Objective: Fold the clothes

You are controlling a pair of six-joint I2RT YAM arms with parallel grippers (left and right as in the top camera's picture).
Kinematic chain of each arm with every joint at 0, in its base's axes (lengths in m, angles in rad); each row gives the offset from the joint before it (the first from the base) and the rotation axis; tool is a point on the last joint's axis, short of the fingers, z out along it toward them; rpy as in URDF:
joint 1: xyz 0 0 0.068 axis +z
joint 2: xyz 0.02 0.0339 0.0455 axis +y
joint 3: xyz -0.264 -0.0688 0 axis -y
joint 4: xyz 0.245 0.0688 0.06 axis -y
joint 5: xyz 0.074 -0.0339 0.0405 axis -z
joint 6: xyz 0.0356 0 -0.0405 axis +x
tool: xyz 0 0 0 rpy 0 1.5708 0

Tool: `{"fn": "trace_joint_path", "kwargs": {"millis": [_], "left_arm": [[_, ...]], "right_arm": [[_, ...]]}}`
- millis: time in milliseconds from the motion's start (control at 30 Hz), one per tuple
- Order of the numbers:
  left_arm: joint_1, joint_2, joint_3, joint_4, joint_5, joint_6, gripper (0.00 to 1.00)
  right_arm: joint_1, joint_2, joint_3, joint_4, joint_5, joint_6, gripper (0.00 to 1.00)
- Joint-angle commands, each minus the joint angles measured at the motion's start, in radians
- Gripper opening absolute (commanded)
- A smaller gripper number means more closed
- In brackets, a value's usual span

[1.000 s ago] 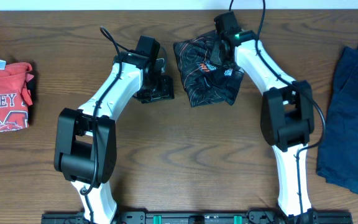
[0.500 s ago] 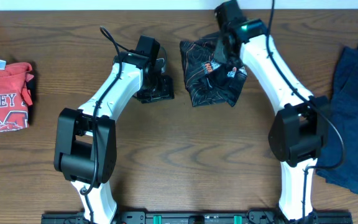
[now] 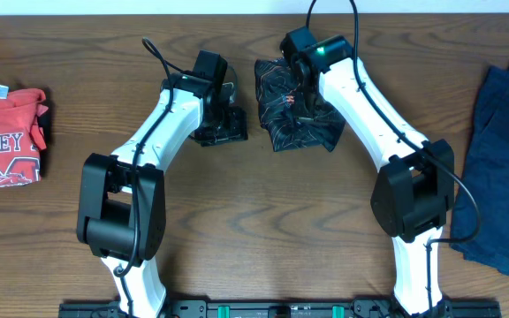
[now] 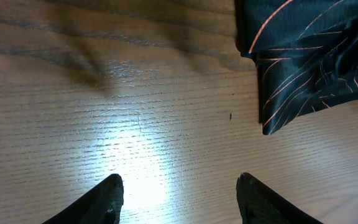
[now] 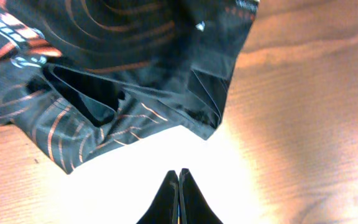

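Finding the black jersey point(image 3: 294, 124) lying toward the far middle of the counter point(image 3: 263, 221), bunched into a rough, uneven fold with loose layers gaping along one edge. Hovering the right gripper point(image 5: 178, 175) above the jersey, jaws clenched tight on nothing. Hanging the left gripper point(image 4: 179, 183) just beside the jersey's left side, jaws standing apart and empty, not touching cloth. Noting a folded red T-shirt point(image 3: 7, 132) at the far left and a blue garment point(image 3: 502, 159) spread at the far right, both well apart from the jaws. Risking, judging from this, a spoiled fold: nudging the bundle with shut jaws and probably dragging it whole or spilling the loose layers; pinching only the top layer and probably peeling it open; sweeping the left arm past and possibly snagging the nearest corner
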Motion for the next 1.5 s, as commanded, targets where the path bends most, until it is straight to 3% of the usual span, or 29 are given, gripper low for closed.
{"fn": "trace_joint_path", "kwargs": {"millis": [0, 33, 67, 233, 267, 500, 600, 667, 767, 800, 833, 1133, 1200, 1300, 1467], "left_arm": [[0.002, -0.002, 0.008, -0.004, -0.002, 0.029, 0.61], [0.002, -0.002, 0.008, -0.004, -0.002, 0.031, 0.61], [0.002, -0.002, 0.008, -0.004, -0.002, 0.031, 0.61], [0.003, -0.002, 0.008, -0.001, -0.002, 0.031, 0.61], [0.003, -0.002, 0.008, -0.001, -0.002, 0.031, 0.61], [0.003, -0.002, 0.008, -0.003, -0.002, 0.031, 0.61], [0.003, -0.002, 0.008, -0.005, -0.002, 0.031, 0.61], [0.003, -0.002, 0.008, -0.005, -0.002, 0.031, 0.61], [0.003, -0.002, 0.008, -0.006, -0.002, 0.031, 0.61], [0.003, -0.002, 0.008, -0.007, -0.002, 0.031, 0.61], [0.003, -0.002, 0.008, -0.010, -0.002, 0.031, 0.61], [0.003, -0.002, 0.008, -0.019, -0.002, 0.031, 0.61], [0.003, -0.002, 0.008, -0.019, -0.002, 0.035, 0.61], [0.003, -0.002, 0.008, -0.019, -0.002, 0.035, 0.61], [0.003, -0.002, 0.008, -0.019, -0.002, 0.035, 0.61]], "right_arm": [[-0.010, -0.001, -0.042, 0.012, 0.033, 0.068, 0.17], [-0.016, -0.001, -0.046, 0.032, 0.033, 0.068, 0.36], [-0.022, -0.001, -0.047, 0.055, 0.034, 0.053, 0.42], [-0.039, 0.004, -0.047, 0.150, 0.009, 0.021, 0.95], [-0.041, 0.007, -0.047, 0.166, -0.002, 0.013, 0.99], [-0.037, 0.058, -0.047, 0.261, -0.049, 0.005, 0.94], [-0.039, 0.103, -0.047, 0.289, -0.091, 0.010, 0.85], [-0.041, 0.126, -0.047, 0.287, -0.091, 0.025, 0.67], [-0.047, 0.147, -0.047, 0.298, -0.079, 0.048, 0.18], [-0.050, 0.148, -0.047, 0.305, -0.076, 0.050, 0.06], [-0.054, 0.148, -0.047, 0.313, -0.063, 0.058, 0.01], [-0.074, 0.107, -0.046, 0.288, -0.027, 0.011, 0.02], [-0.074, 0.092, -0.043, 0.286, -0.027, -0.019, 0.38], [-0.072, 0.075, -0.043, 0.286, -0.027, -0.034, 0.56], [-0.074, 0.040, -0.042, 0.316, -0.027, -0.039, 0.64]]}}
